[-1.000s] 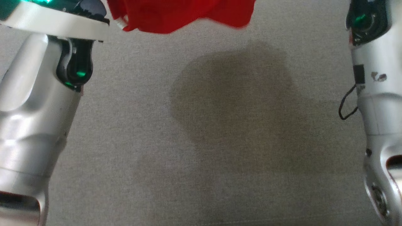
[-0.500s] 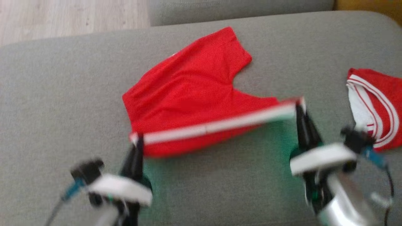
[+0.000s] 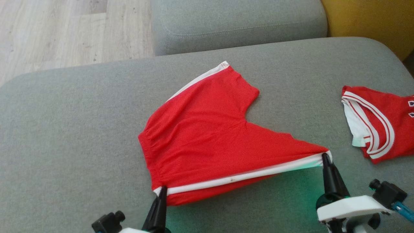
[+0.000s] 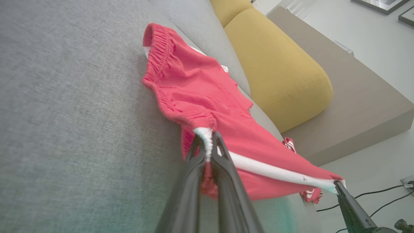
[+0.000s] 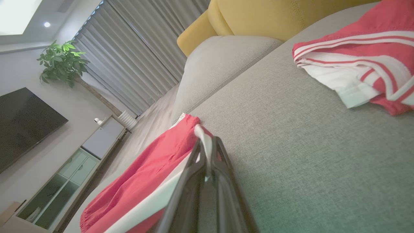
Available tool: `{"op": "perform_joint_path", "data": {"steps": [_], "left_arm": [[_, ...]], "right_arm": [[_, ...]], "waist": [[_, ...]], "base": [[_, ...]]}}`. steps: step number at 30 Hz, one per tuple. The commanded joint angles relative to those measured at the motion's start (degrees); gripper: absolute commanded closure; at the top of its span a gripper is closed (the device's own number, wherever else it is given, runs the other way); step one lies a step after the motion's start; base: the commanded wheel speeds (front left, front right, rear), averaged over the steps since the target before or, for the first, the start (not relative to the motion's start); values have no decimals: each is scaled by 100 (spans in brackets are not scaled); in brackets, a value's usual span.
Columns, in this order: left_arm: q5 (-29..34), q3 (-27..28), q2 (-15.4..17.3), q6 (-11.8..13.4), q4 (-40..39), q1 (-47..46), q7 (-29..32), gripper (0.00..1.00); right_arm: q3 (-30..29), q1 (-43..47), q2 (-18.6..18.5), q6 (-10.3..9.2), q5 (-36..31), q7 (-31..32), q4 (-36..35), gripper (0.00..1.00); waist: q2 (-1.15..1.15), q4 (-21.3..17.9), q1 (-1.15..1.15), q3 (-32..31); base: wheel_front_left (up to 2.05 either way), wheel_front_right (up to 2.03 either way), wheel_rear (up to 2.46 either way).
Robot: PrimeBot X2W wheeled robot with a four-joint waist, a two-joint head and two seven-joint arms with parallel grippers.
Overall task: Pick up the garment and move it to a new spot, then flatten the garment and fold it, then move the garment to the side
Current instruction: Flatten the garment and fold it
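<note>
The garment lies mid-cushion on the grey sofa. We see its white-striped near edge running left to right, the left claw and right claw each clamped on one end, the cloth extending farward.

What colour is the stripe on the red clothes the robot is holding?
White. The stripe runs along the red garment; the head view shows it best.

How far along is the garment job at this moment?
Done: the red shorts lie mostly spread on the grey sofa. In hand: left tool and right tool pinch the white-striped edge, held taut. Left: release, flattening, folding, moving aside.
</note>
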Motion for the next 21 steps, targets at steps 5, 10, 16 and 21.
{"op": "perform_joint_path", "data": {"steps": [5, 10, 16, 21], "left_arm": [[13, 41, 95, 9, -455, -176, -38, 100], [-49, -200, 132, 9, -759, -843, -38, 100], [-270, -366, 63, 9, -839, -1800, -38, 100], [-468, -310, -83, 9, -699, -2436, -38, 100]], "right_arm": [[-60, -112, -179, -5, 299, -36, -527, 100], [-101, -855, -80, -5, 362, 68, -597, 100], [-107, -2310, -17, -5, 39, 239, 49, 100], [-215, -3550, 49, -5, -313, 305, 1093, 100]], "waist": [[0, 90, 1, 16], [0, 410, 1, 412], [0, 846, 1, 1047], [0, 1177, 1, 1510]], "base": [[0, 0, 0], [0, 0, 0], [0, 0, 0], [0, 0, 0]]}}
